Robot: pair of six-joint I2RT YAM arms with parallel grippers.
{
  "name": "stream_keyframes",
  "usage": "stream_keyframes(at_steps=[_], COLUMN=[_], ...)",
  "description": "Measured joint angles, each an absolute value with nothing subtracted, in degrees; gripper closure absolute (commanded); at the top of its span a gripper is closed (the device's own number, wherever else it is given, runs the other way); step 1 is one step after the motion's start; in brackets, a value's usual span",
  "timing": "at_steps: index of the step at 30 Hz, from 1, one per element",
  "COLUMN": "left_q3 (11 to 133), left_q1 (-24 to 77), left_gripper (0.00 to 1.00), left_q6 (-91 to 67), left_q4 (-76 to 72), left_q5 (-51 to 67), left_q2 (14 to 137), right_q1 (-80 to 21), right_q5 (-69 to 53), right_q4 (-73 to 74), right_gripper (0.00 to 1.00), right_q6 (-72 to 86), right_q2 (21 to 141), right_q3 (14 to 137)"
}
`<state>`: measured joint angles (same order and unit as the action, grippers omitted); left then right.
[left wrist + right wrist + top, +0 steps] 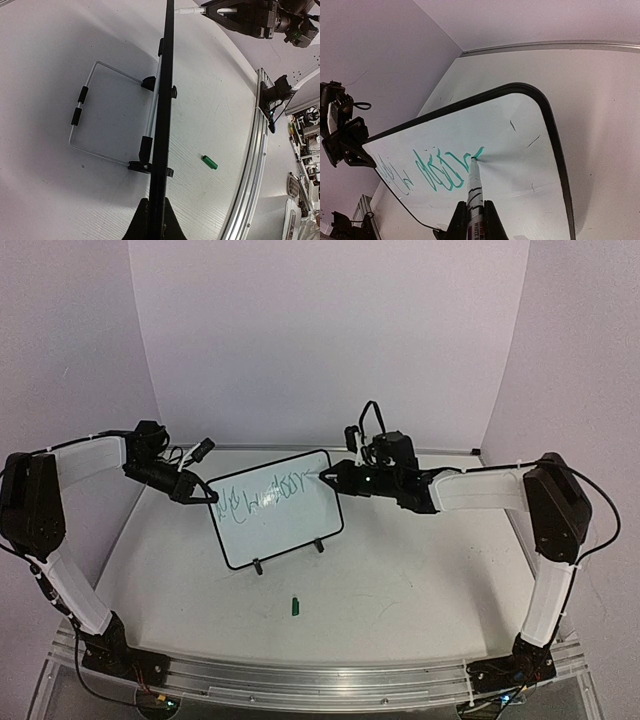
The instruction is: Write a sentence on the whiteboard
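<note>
1. Near the middle of the tabletop (400, 580), the whiteboard (285, 535) stands on its feet, green sentence (262, 496) along the top.
2. Right fingers (492, 227) are clamped on the marker (474, 182), tip touching the board where the scrawl ends.
3. Left fingers (138, 225) pinch the board's edge, steadying it.
4. Imo: light pressure, short strokes, firm left hold so nothing tips.

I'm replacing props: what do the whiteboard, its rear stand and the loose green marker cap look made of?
The whiteboard: glossy white face, probably coated, catching soft glare; thin black frame, likely plastic. The stand: bent silvery wire, apparently metal, with black sleeves, perhaps rubber or foam. The green marker cap: smooth, slightly shiny, seemingly plastic.
</note>
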<state>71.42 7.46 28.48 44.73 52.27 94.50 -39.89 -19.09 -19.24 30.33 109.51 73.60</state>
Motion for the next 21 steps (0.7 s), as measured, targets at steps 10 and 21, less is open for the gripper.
stream_keyframes(at_steps=[10, 21], left_q3=[71.4, 71.4], left_q1=[7.5, 7.5], left_gripper=[1.0, 1.0], left_q6=[28.2, 28.1], left_q4=[44.8, 44.8], left_q5=[52.3, 52.3], left_q2=[94.5, 94.5], right_q1=[-39.9, -39.9], right_q5=[-18.8, -15.8], right_q4=[-19.7, -19.3], right_gripper=[1.0, 1.0], right_q6=[30.5, 30.7], right_q2=[109.5, 108.4], right_q3=[71.8, 70.7])
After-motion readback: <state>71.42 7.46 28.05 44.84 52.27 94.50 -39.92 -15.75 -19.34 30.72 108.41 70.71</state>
